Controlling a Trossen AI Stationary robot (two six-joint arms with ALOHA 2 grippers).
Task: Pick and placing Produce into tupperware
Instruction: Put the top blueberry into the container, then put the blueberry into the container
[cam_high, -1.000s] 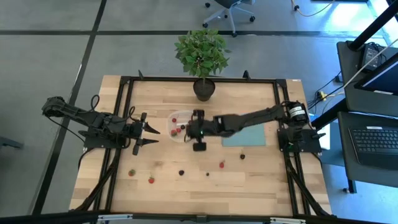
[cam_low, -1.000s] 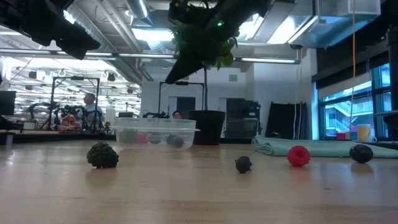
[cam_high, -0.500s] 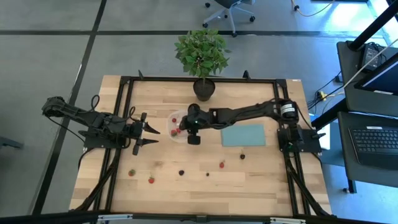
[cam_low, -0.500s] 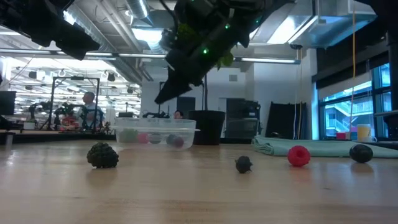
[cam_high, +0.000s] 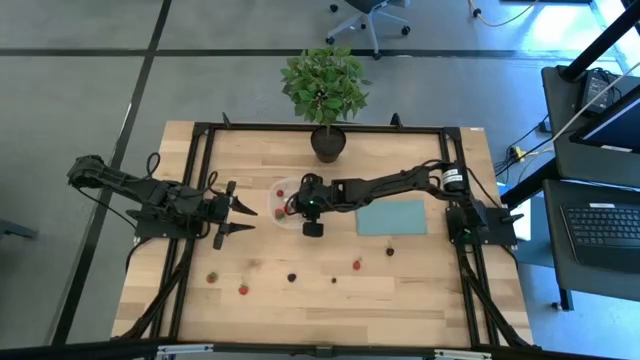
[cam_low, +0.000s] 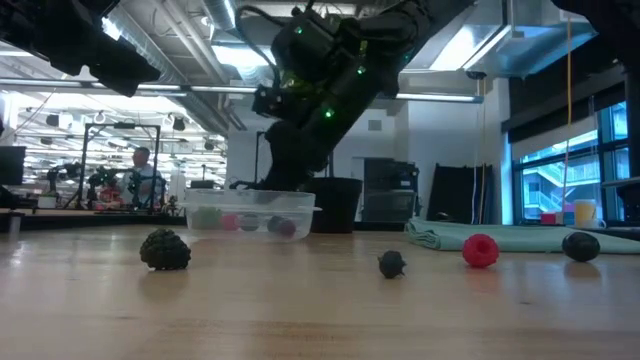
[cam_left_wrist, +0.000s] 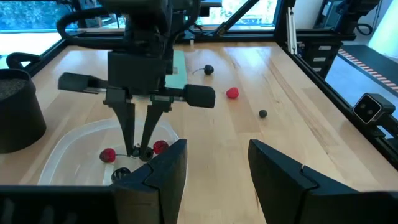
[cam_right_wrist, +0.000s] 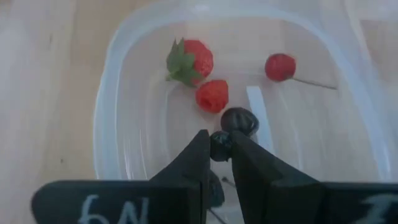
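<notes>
- On the light wooden table, framed by black rails, the clear tupperware sits near the middle, in front of the potted plant, with a teal sheet further right
- Beyond the table the low view shows an open workshop with ceiling strip lights, windows at right and a person far off
- The right gripper reaches down into the tupperware, its fingers pinching a dark berry; strawberries and another dark berry lie inside
- The left gripper waits just left of the container, fingers spread and empty
- More berries lie scattered on the front boards
- White handwriting on the right gripper's finger reads roughly "N9"
</notes>
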